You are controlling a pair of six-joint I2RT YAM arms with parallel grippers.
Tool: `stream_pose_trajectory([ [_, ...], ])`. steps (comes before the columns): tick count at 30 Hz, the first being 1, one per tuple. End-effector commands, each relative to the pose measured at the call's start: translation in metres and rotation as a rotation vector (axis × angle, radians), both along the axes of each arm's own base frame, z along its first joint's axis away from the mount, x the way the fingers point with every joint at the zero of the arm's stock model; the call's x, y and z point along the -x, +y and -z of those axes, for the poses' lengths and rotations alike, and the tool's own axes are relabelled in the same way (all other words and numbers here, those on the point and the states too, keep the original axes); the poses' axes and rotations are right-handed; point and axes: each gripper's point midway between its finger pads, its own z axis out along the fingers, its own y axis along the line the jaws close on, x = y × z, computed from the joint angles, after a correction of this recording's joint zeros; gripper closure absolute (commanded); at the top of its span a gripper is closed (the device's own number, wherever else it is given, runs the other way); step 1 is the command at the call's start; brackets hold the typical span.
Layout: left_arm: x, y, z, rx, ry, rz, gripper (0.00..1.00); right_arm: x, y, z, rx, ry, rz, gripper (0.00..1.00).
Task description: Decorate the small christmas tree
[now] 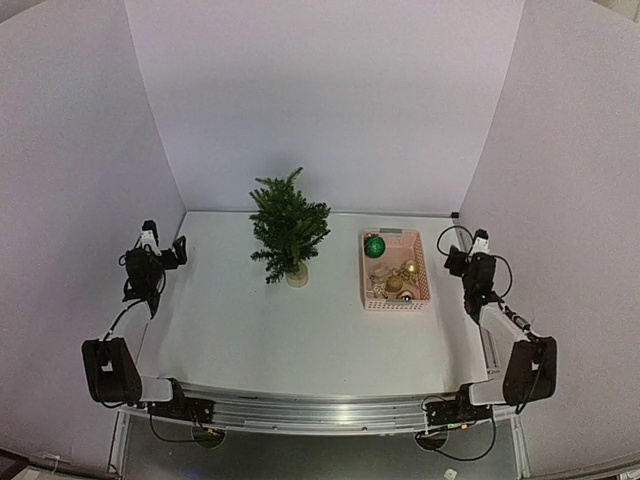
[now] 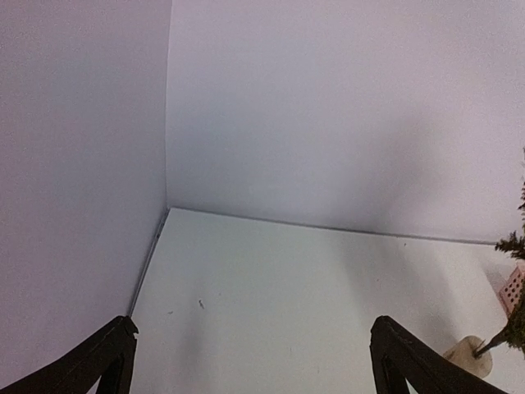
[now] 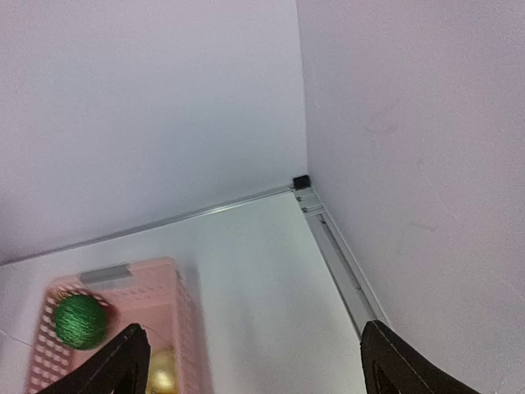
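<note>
Both grippers stand wide and empty: the left gripper (image 1: pixel 165 255) at the table's (image 1: pixel 230 320) left edge, the right gripper (image 1: pixel 468 262) at its right. The small christmas tree (image 1: pixel 288 228) stands upright between them (slightly nearer the left). The pink basket (image 1: pixel 364 275) of ornaments (image 1: pixel 400 283) lies just inward of the right gripper, long axis pointing away from the arms, so that arm should probably reach first.

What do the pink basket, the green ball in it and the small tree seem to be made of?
The pink basket looks like matte moulded plastic: its walls have rows of small holes. The green ball seems wrapped in thread or glitter; its surface looks rough, not glossy. The small christmas tree has artificial-looking needles, probably plastic, on a pale base, perhaps wood.
</note>
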Motion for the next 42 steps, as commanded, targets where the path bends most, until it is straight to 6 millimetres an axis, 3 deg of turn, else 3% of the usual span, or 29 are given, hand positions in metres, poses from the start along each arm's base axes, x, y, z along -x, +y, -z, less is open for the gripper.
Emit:
stream_pose_trajectory([
  [1, -0.007, -0.016, -0.033, 0.097, 0.011, 0.048, 0.0, 0.006, 0.038, -0.041, -0.287, 0.175, -0.111, 0.13],
  [3, -0.013, -0.02, -0.045, 0.134, 0.038, 0.036, 0.0, 0.005, 0.065, -0.055, -0.4, 0.212, -0.155, 0.11],
  [6, -0.013, -0.033, -0.057, 0.196, 0.057, 0.07, 0.0, 0.002, 0.123, -0.065, -0.487, 0.268, -0.241, 0.11],
  [8, -0.006, -0.052, -0.065, 0.207, 0.044, 0.158, 0.0, 0.002, 0.172, -0.059, -0.567, 0.342, -0.324, 0.11],
  [12, 0.009, -0.079, -0.073, 0.196, 0.027, 0.298, 0.0, 0.0, 0.24, -0.03, -0.678, 0.513, -0.428, 0.11],
  [15, 0.015, -0.09, -0.073, 0.166, 0.025, 0.36, 0.0, -0.003, 0.279, -0.007, -0.723, 0.616, -0.459, 0.11],
  [21, 0.016, -0.094, -0.075, 0.169, 0.012, 0.383, 0.0, -0.019, 0.328, 0.022, -0.743, 0.702, -0.511, 0.18],
  [27, 0.015, -0.094, -0.081, 0.185, -0.005, 0.38, 0.0, -0.028, 0.336, 0.038, -0.744, 0.726, -0.502, 0.44],
  [31, 0.016, -0.094, -0.081, 0.191, -0.01, 0.381, 0.0, -0.027, 0.335, 0.034, -0.738, 0.717, -0.506, 0.84],
  [33, 0.017, -0.094, -0.081, 0.198, -0.008, 0.381, 0.0, -0.025, 0.332, 0.031, -0.733, 0.708, -0.499, 0.98],
  [37, 0.017, -0.095, -0.079, 0.211, -0.002, 0.384, 0.0, -0.022, 0.323, 0.017, -0.717, 0.668, -0.488, 1.0],
  [42, 0.019, -0.097, -0.082, 0.214, -0.009, 0.396, 0.0, -0.017, 0.313, -0.029, -0.69, 0.559, -0.517, 1.0],
])
